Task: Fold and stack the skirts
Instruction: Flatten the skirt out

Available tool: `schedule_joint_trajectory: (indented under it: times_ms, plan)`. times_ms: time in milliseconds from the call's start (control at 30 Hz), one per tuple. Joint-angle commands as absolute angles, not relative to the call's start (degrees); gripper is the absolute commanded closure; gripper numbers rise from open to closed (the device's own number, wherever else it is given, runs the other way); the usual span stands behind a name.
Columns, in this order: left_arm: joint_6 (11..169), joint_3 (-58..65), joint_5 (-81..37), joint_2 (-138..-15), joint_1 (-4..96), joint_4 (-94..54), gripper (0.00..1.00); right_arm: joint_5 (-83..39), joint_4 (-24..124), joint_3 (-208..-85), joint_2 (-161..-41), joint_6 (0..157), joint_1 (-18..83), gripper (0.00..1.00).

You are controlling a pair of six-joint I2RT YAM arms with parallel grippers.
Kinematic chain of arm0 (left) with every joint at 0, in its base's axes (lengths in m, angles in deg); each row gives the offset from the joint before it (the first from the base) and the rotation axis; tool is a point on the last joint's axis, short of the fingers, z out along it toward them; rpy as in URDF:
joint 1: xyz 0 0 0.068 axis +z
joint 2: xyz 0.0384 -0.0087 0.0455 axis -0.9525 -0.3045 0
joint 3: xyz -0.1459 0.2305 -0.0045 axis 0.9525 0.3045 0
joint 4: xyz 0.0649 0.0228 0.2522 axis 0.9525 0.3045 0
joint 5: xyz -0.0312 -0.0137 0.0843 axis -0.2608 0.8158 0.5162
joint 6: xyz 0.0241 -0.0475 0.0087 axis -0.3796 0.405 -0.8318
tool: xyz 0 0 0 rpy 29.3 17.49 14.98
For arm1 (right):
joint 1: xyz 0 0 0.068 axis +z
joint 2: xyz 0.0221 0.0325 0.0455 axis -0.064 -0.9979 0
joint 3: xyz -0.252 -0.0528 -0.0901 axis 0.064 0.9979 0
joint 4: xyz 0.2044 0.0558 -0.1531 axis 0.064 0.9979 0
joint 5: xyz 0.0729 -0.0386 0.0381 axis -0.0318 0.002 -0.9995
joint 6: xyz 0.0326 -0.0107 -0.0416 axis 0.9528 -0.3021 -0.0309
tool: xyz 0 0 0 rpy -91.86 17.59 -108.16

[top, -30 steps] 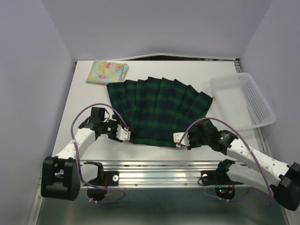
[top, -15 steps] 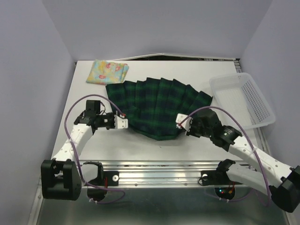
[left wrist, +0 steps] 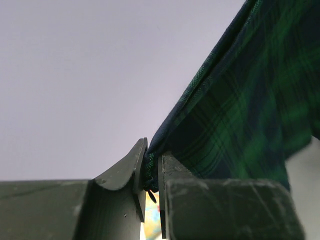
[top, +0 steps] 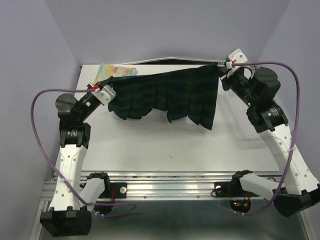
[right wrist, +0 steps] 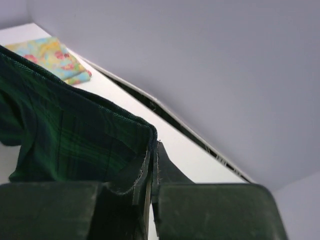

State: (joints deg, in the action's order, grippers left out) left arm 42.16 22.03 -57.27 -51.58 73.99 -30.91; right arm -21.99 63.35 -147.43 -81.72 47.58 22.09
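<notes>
The green-and-navy plaid skirt [top: 170,95] hangs in the air above the table, stretched by its top edge between my two grippers. My left gripper [top: 109,94] is shut on the skirt's left corner, and the left wrist view shows the cloth [left wrist: 240,115] pinched between the left gripper's [left wrist: 152,170] jaws. High at the back right, my right gripper [top: 226,67] is shut on the other corner; the top edge folds into the right gripper's [right wrist: 152,165] jaws. The folded pale yellow flower-print skirt [top: 120,70] [right wrist: 50,57] lies at the table's back left, partly behind the plaid one.
The white table [top: 165,145] lies below the hanging cloth. A dark slot [top: 175,60] runs along its back edge under the wall. A metal rail [top: 165,182] crosses the near edge. Purple cables [top: 45,95] loop off both arms.
The left gripper has shut on the plaid skirt's corner. Both arms have lifted the skirt off the table, up and toward the back, so it now hangs between them.
</notes>
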Motion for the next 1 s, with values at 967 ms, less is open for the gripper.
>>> schedule_joint_trajectory:
  times_ms: [967]
  plan:
    - [45.06,-27.34,-39.25,-101.08,69.2,-60.65,1.0,-24.08,34.38,-185.53,-124.85,38.49,11.41,0.99]
